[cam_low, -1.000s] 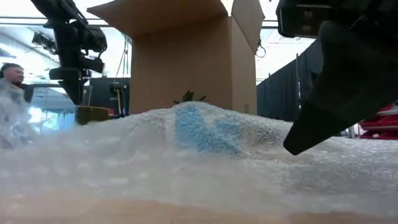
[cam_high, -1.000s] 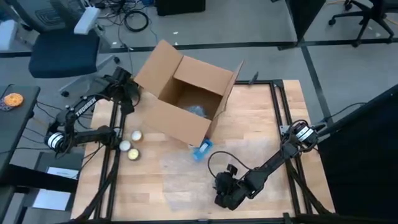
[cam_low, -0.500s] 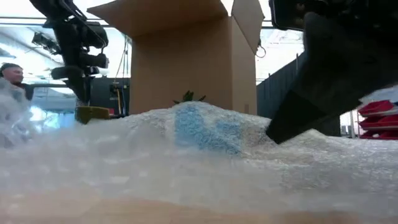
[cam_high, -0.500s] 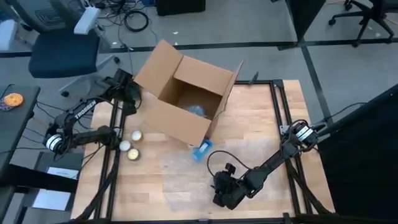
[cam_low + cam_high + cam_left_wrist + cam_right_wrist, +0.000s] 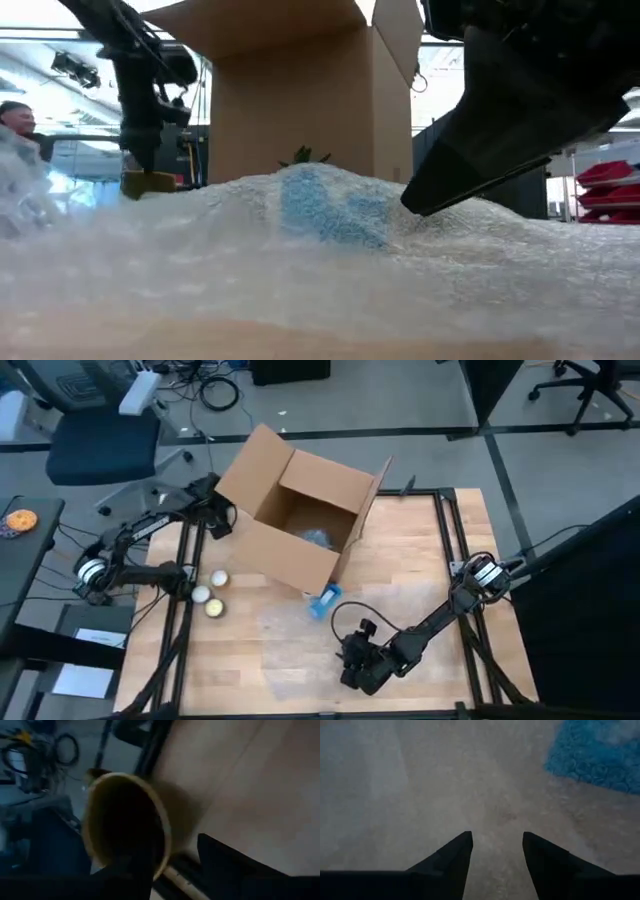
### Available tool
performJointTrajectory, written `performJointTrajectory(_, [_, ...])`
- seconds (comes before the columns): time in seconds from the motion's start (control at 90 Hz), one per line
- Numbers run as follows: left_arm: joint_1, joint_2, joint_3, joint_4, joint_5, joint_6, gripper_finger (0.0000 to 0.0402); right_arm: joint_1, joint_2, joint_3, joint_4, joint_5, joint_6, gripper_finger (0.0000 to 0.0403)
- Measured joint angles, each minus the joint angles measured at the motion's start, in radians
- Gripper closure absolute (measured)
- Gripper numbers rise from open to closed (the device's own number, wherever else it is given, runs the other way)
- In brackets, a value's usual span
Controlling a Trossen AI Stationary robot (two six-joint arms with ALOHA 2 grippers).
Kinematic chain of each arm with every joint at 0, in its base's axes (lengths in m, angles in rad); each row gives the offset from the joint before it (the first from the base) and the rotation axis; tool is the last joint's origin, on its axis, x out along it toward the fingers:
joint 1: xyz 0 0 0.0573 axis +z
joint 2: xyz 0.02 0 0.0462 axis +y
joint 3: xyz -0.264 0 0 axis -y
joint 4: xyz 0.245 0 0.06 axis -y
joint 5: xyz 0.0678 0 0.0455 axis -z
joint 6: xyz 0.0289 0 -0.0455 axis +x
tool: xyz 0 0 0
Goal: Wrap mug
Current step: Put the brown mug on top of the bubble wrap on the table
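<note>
We see left gripper (image 5: 165, 865) open around the mug (image 5: 125, 820) rim, far left beside the box (image 5: 300, 520) | right gripper (image 5: 495, 850) fingers apart over bubble wrap (image 5: 470, 785), near centre

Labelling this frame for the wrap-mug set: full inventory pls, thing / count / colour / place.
Cardboard box: 1, brown, flaps open, far middle of the table.
Bubble wrap: 1 sheet, clear, spread over the near middle of the table.
Blue item: 1, blue, under the wrap's far edge, just in front of the box; cannot tell what it is.
Mug: 1, yellowish with a dark inside, at the left gripper beside the box's left side.
Round things: 3, pale and yellowish, left edge of the table.
Table: 1, light wood, black frame.
Person: 1, far behind the table in the low view.
Left gripper: dark, beside the box's left wall, open around the mug rim.
Right gripper: dark, open, low over the bubble wrap.
</note>
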State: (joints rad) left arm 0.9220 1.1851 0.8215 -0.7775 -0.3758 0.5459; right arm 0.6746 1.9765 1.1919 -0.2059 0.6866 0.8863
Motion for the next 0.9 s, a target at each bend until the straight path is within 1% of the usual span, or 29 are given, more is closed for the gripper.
performJointTrajectory(0.122, [0.001, 0.07, 0.001, 0.007, -0.025, -0.001, 0.0271, 0.0, 0.0, 0.0, 0.013, -0.002, 0.003, 0.0243])
performJointTrajectory(0.233, [0.001, 0.099, 0.001, 0.019, -0.032, -0.001, 0.0271, 0.0, 0.0, 0.0, 0.022, -0.002, 0.01, 0.0243])
performJointTrajectory(0.444, [0.001, 0.104, 0.001, 0.022, 0.0, -0.001, 0.0271, 0.0, 0.001, 0.0, 0.041, -0.002, 0.011, 0.0243])
performJointTrajectory(0.544, [0.001, 0.104, 0.003, 0.011, 0.048, -0.001, 0.0274, 0.0, 0.001, 0.0, 0.045, -0.002, 0.011, 0.0243])
performJointTrajectory(0.589, [0.001, 0.103, 0.003, 0.008, 0.071, -0.001, 0.0284, 0.001, 0.001, -0.001, 0.046, -0.002, 0.011, 0.0243])
performJointTrajectory(0.633, [0.001, 0.103, 0.003, 0.005, 0.093, -0.004, 0.0301, 0.003, 0.001, -0.001, 0.049, -0.002, 0.012, 0.0243])
performJointTrajectory(0.733, [0.001, 0.103, 0.003, -0.008, 0.122, -0.033, 0.0365, 0.007, 0.001, -0.001, 0.049, -0.002, 0.011, 0.0243])
performJointTrajectory(0.767, [0.001, 0.105, 0.001, -0.01, 0.137, -0.046, 0.038, 0.011, 0.001, -0.001, 0.049, -0.002, 0.011, 0.0243])
performJointTrajectory(0.9, [-0.002, 0.103, 0.0, -0.027, 0.161, -0.082, 0.0386, 0.027, 0.001, -0.001, 0.048, -0.002, 0.002, 0.0243])
